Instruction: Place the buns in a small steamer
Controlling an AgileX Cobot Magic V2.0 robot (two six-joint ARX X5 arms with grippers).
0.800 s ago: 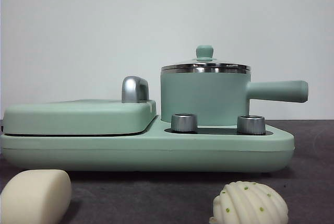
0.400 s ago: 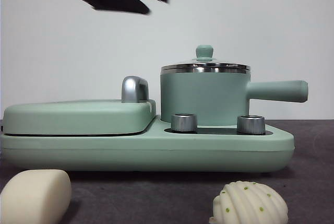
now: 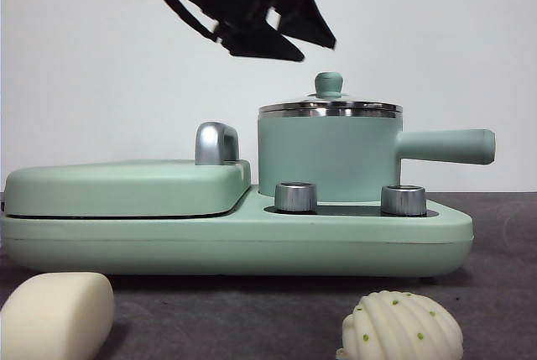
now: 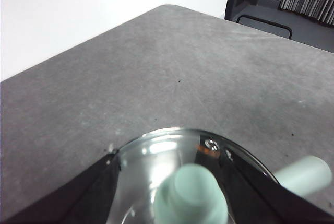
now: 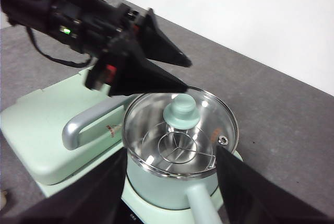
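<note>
Front view, left claw: the left claw (image 3: pixel 289 37) hangs in the air above the small steamer, a little to the side of the lid knob, and it touches nothing. Its two black jaws are spread wide with nothing between them.
Left wrist view: the jaws stand on both sides of the green knob (image 4: pixel 192 192) of the glass lid (image 4: pixel 156 156), with the knob between them but lower than them.
Right claw: the right claw (image 5: pixel 172 182) is held up off to the handle side of the pot and looks down into it; the jaws are wide apart and hold nothing.
Small steamer: the small steamer (image 3: pixel 329 152) is a mint-green pot with a steel rim. It stands on the right part of the green cooker base (image 3: pixel 235 242), with the lid on. Its straight handle (image 3: pixel 446 146) points away to the side.
Inside of the pot: through the glass a wire rack (image 5: pixel 175 148) can be seen.
Griddle: the flat lidded griddle (image 3: pixel 126 188) lies beside the pot on the same base, with a metal handle (image 3: pixel 216 143).
Dials: two steel dials (image 3: pixel 295 196) stand in front of the pot.
Buns: the smooth bun (image 3: pixel 57 316) and the ribbed bun (image 3: pixel 401 326) with green dots lie on the grey table (image 3: pixel 252 318) in front of the cooker, well apart from each other, and outside the steamer.
</note>
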